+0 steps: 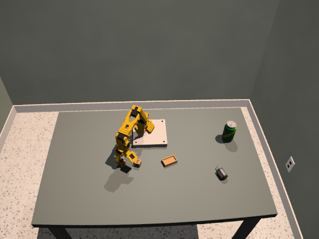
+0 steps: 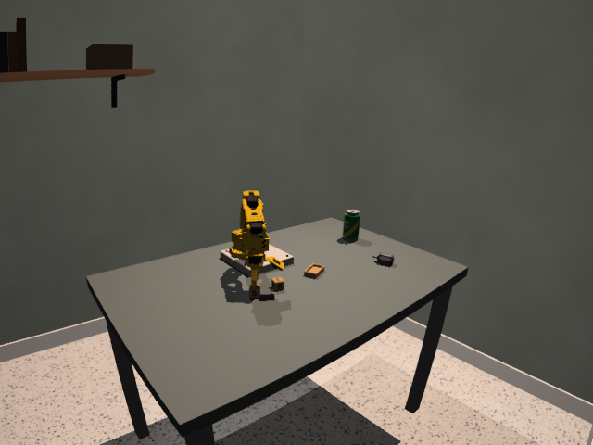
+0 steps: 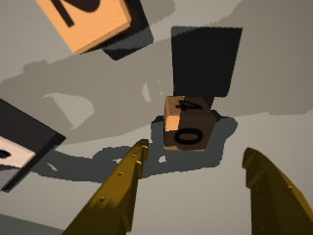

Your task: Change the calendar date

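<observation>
A wooden cube (image 1: 122, 162) (image 2: 255, 292) (image 3: 202, 132) rests on the table in shade; the wrist view shows a 0 on one face and a 4 on the adjoining face. My gripper (image 1: 125, 161) (image 2: 267, 277) (image 3: 196, 147) is open around or just above this cube, with the cube nearer the fixed finger in the top view. The other cube (image 1: 137, 163) (image 2: 277, 284) (image 3: 93, 20) lies on the table beside the moving jaw with a 2 on top. The orange tray (image 1: 170, 163) (image 2: 309, 274) stands empty to the right of both cubes.
The arm's white base plate (image 1: 154, 139) (image 2: 283, 256) stands behind the cubes and tray. A green can (image 1: 228, 132) (image 2: 350, 225) stands at the back right. A dark plug-like object (image 1: 222, 173) (image 2: 384, 259) lies at the right.
</observation>
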Controlling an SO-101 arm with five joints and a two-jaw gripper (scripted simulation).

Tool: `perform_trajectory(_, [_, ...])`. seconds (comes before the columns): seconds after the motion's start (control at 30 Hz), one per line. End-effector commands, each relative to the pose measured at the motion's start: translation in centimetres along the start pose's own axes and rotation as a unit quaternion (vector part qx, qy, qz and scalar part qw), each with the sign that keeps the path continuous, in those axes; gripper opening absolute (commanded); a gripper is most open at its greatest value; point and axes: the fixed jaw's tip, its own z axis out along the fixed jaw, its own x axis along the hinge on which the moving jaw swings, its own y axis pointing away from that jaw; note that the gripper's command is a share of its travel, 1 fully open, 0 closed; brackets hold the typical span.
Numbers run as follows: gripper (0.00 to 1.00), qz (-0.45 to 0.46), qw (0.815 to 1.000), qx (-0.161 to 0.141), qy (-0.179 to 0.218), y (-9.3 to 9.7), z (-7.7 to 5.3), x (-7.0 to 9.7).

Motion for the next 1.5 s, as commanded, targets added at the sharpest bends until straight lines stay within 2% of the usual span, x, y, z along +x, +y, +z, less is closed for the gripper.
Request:
perform_trajectory(0.0, [0.35,0.001,1.0,-0.006,0.001,0.1,1.0,0.2])
perform_trajectory(0.23, [0.35,0.001,1.0,-0.006,0.001,0.2,2.0,0.2])
perform_trajectory(0.57, [0.35,0.001,1.0,-0.006,0.001,0.2,2.7,0.3])
perform_trajectory(1.47, [0.31,0.001,1.0,-0.006,0.001,0.0,2.9,0.3])
